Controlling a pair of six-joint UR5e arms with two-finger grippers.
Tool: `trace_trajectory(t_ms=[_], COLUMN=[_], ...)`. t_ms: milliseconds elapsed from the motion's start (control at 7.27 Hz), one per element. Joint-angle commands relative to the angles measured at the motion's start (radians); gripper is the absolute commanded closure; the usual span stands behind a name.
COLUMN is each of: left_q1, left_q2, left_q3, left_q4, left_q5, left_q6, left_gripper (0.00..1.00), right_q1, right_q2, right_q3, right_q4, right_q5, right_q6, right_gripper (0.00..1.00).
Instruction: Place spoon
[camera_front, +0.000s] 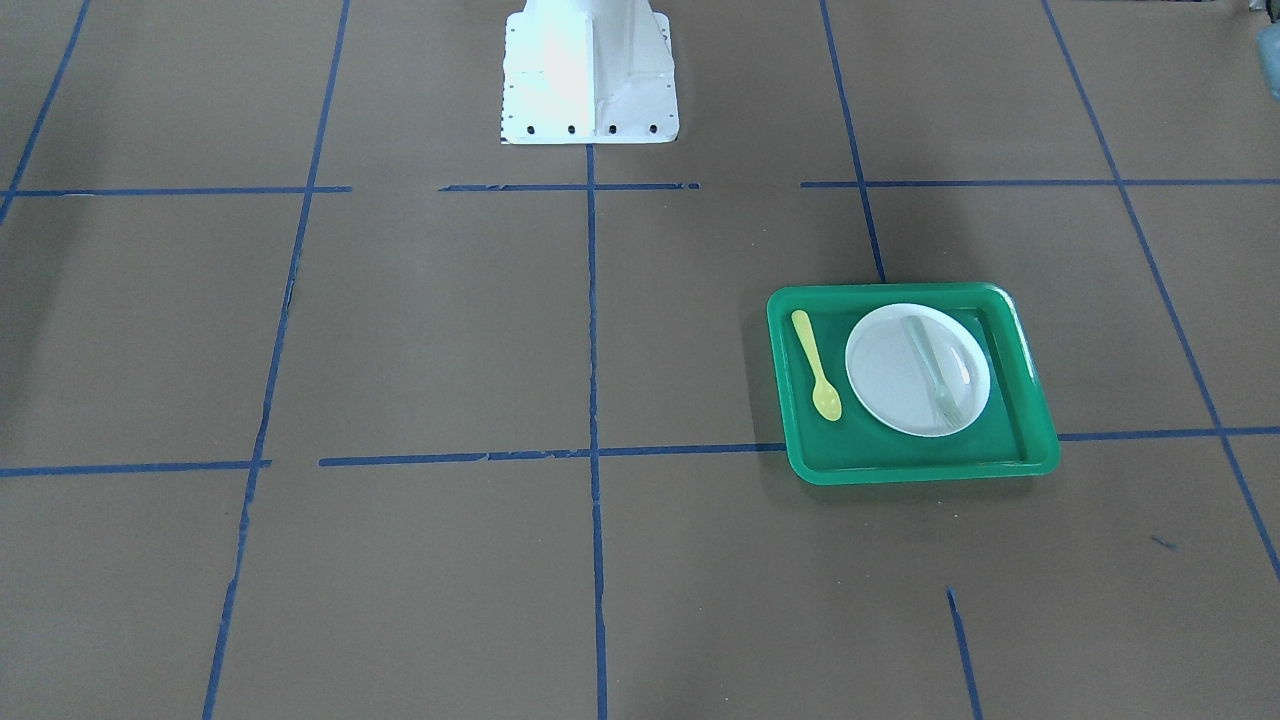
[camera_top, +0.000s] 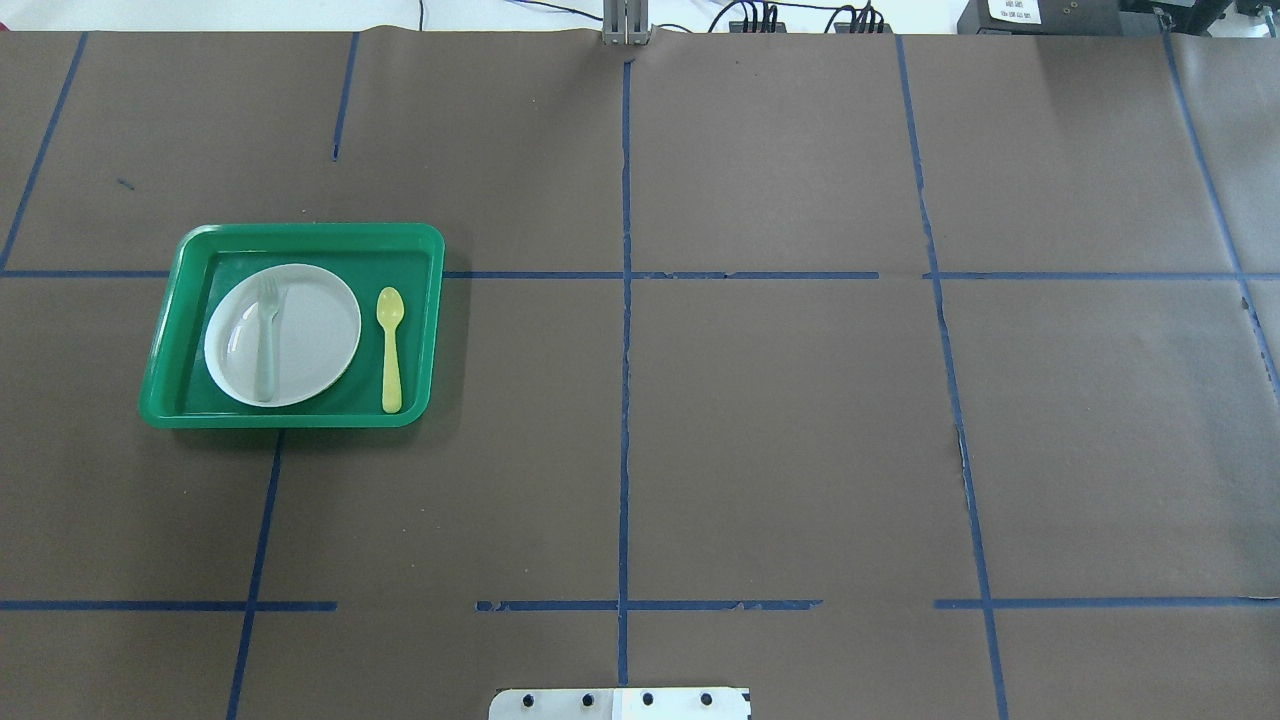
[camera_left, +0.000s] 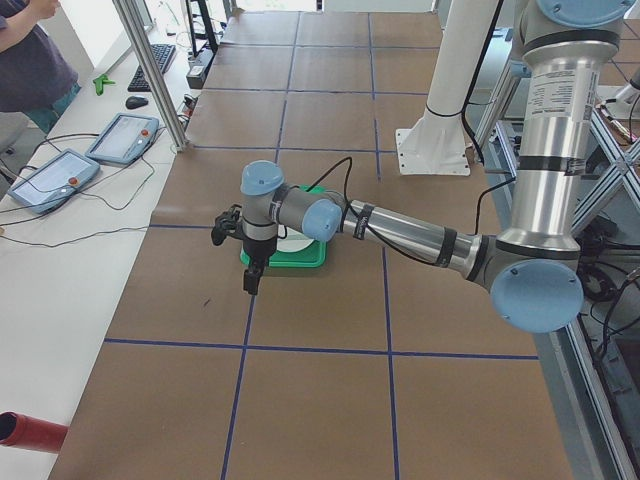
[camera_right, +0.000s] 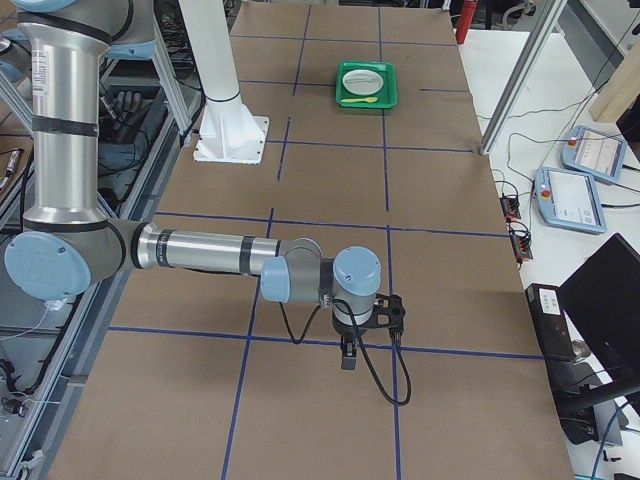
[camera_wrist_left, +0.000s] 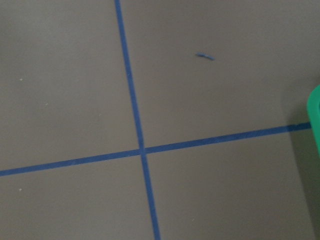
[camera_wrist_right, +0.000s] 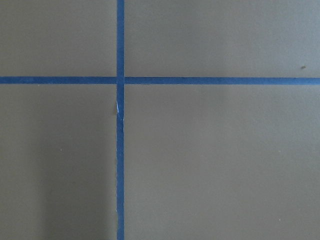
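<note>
The small yellow spoon (camera_front: 816, 365) lies flat on the floor of a green tray (camera_front: 1040, 405), beside a white plate (camera_front: 890, 375). It also shows in the overhead view (camera_top: 390, 350), right of the plate, and far off in the exterior right view (camera_right: 362, 100). My left gripper (camera_left: 253, 283) hangs over the table just beside the tray; it is open. My right gripper (camera_right: 347, 358) hangs over bare table far from the tray; it is open too. Neither wrist view shows fingers or the spoon.
A pale grey-green fork (camera_top: 266, 340) lies on the plate. The tray's corner (camera_wrist_left: 315, 115) shows at the left wrist view's right edge. The robot's white base (camera_front: 588, 75) stands at the table's edge. Operator pendants (camera_left: 50, 175) lie on the side bench.
</note>
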Motion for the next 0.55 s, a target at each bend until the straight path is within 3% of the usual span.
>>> trace_trajectory(t_ms=[0, 412], left_q1=[-0.07, -0.069], left_q2=[0.059, 0.087], left_q3=[0.017, 0.037], left_q4=[0.016, 0.008], left_q5=[-0.124, -0.137], left_q6=[0.093, 0.092], left_gripper=[0.0, 0.0], right_q1=[0.0, 0.0], right_q2=[0.001, 0.0], right_q3=[0.0, 0.0], right_q4=[0.001, 0.001], right_q5=[-0.001, 0.0], right_q6=[0.002, 0.0], right_gripper=[0.0, 0.0])
